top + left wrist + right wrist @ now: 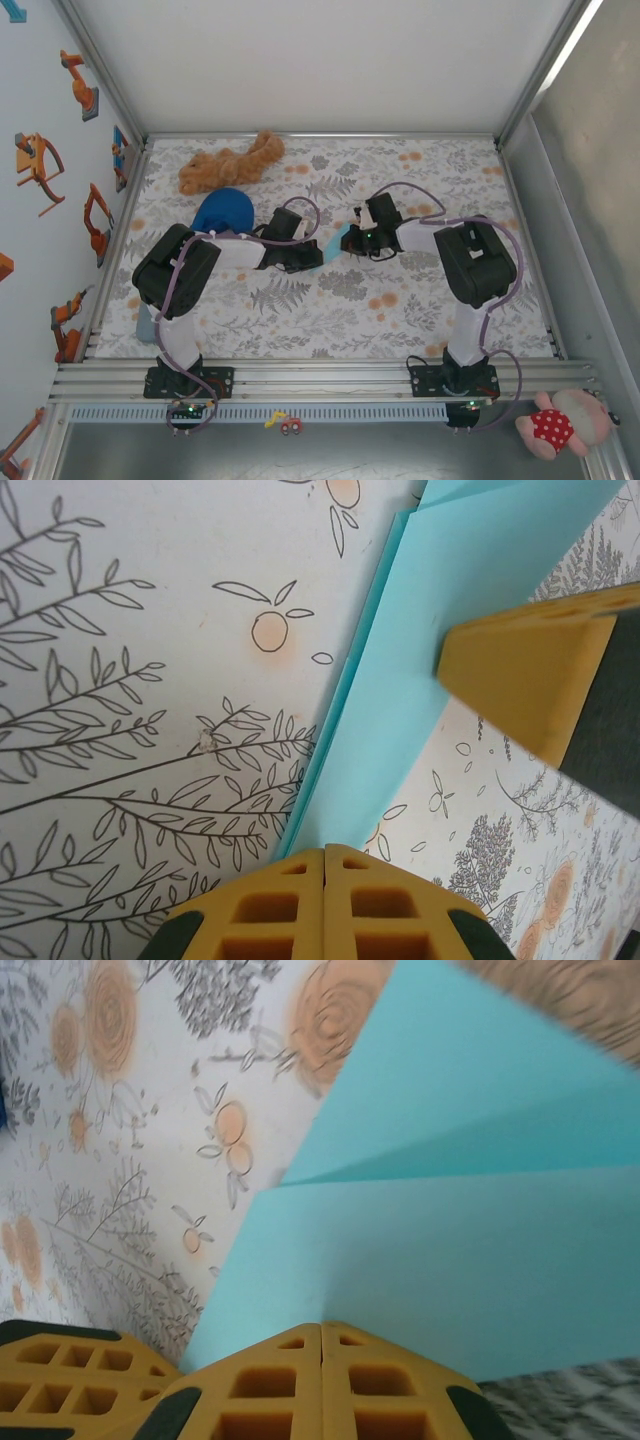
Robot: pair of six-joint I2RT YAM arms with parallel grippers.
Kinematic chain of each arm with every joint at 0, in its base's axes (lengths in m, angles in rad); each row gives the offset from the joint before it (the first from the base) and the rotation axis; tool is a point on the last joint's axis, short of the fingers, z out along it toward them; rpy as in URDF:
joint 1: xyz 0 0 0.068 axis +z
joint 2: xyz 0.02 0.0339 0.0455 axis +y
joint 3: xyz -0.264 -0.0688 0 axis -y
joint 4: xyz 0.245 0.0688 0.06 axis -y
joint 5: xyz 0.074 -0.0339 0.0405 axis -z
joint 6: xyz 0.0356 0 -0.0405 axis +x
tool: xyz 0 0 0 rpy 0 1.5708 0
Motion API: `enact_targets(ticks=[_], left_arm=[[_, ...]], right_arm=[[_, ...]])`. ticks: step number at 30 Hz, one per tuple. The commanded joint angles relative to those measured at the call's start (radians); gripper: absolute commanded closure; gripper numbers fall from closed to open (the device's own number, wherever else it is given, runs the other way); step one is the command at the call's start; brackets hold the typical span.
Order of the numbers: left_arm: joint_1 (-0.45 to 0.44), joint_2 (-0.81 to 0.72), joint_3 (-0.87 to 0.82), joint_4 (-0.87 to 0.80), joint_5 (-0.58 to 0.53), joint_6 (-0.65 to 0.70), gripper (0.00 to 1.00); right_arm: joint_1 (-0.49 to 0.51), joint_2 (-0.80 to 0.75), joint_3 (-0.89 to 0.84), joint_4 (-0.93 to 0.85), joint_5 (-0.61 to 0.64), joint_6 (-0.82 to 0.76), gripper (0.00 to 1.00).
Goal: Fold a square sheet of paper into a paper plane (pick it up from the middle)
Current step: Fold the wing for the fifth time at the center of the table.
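The light cyan-blue sheet of paper (333, 247) is folded into a narrow, pointed paper plane shape and lies at mid-table between both grippers. In the left wrist view its layered strip (440, 610) runs from the top right down to my left gripper (325, 852), which is shut on its narrow end. My right gripper (321, 1325) is shut on the edge of the wider end (480, 1240), where a diagonal fold shows. From above, the left gripper (318, 256) and right gripper (350, 240) almost touch. One right finger (520, 675) sits above the paper.
A brown plush toy (230, 162) lies at the back left, and a dark blue dome (222, 212) sits beside the left arm. The floral cloth (400, 310) covers the table inside metal frame walls. A pink plush (560, 425) lies outside the front right rail.
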Motion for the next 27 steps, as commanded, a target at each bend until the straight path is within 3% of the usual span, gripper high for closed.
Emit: enact_targets(ticks=[1,8,14,27], left_arm=[[0.000,0.023,-0.058,-0.184,-0.041,-0.010,0.98],[-0.006,-0.023,-0.041,-0.163,-0.015,0.012,0.97],[-0.029,-0.053,0.074,-0.161,0.013,0.069,0.93],[-0.036,0.156,0.270,-0.151,0.066,0.045,0.92]], right_arm=[[-0.065,-0.011,-0.024,-0.024,0.169,-0.001,1.00],[-0.070,-0.007,-0.013,-0.024,0.135,-0.003,1.00],[-0.060,0.016,-0.011,-0.021,0.075,-0.007,1.00],[-0.056,0.029,0.001,-0.014,-0.009,-0.020,1.00]])
